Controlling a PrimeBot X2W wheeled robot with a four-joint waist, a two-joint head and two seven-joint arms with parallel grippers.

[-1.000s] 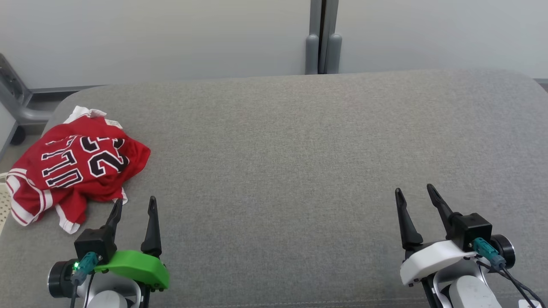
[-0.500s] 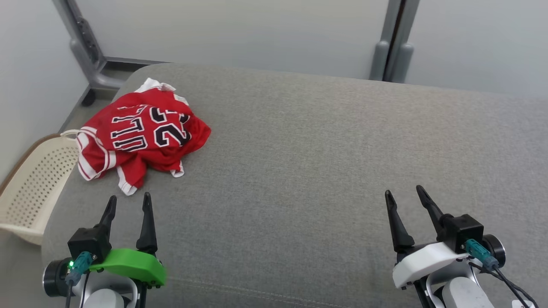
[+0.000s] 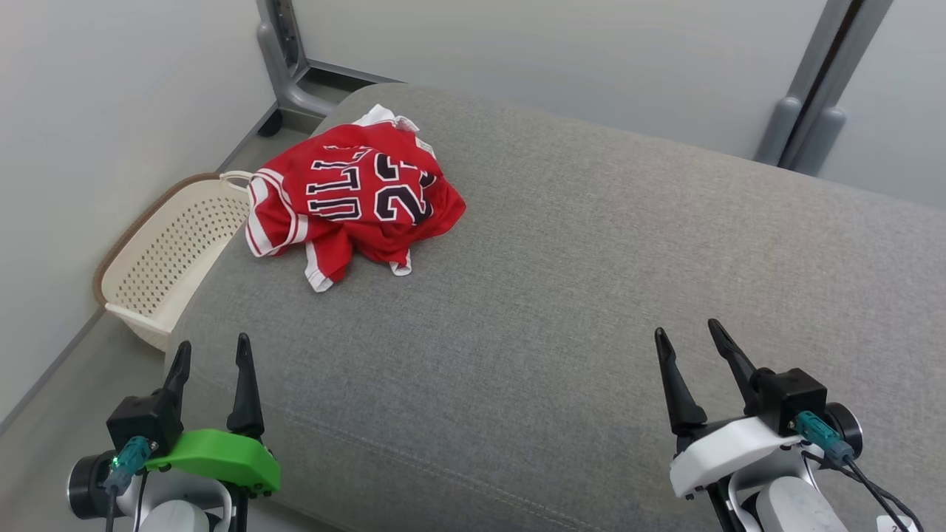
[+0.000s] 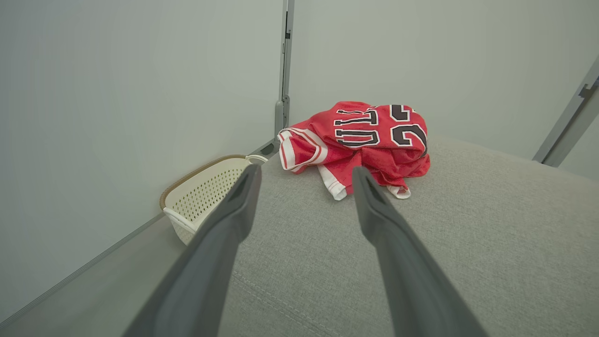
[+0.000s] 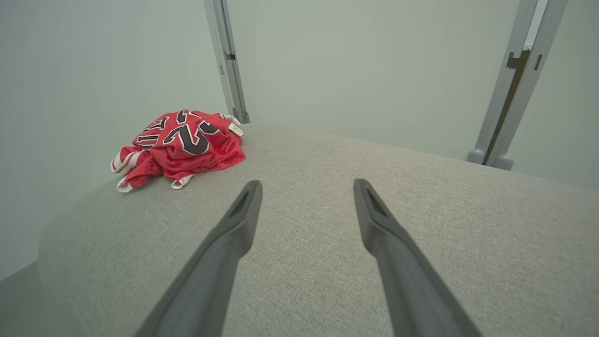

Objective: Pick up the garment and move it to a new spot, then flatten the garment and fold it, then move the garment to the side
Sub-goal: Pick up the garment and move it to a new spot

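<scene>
Currently red basketball jersey [image 3: 355, 196] lies crumpled at far-left corner of grey cushion [image 3: 554, 295], white basket [image 3: 162, 258] just beside. L gripper [image 3: 213, 342] & R gripper [image 3: 686, 328] both spread wide, empty.

Pale, evenly lit walls [image 3: 111, 111] close off the left and far sides. A grey fabric cushion [image 3: 591, 295] with rounded corners fills the centre. A cream perforated basket [image 3: 170, 258] stands on the grey floor [image 3: 59, 414], just beside the cushion's left edge. A grey metal post [image 3: 284, 52] rises behind the cushion's far left corner.
</scene>
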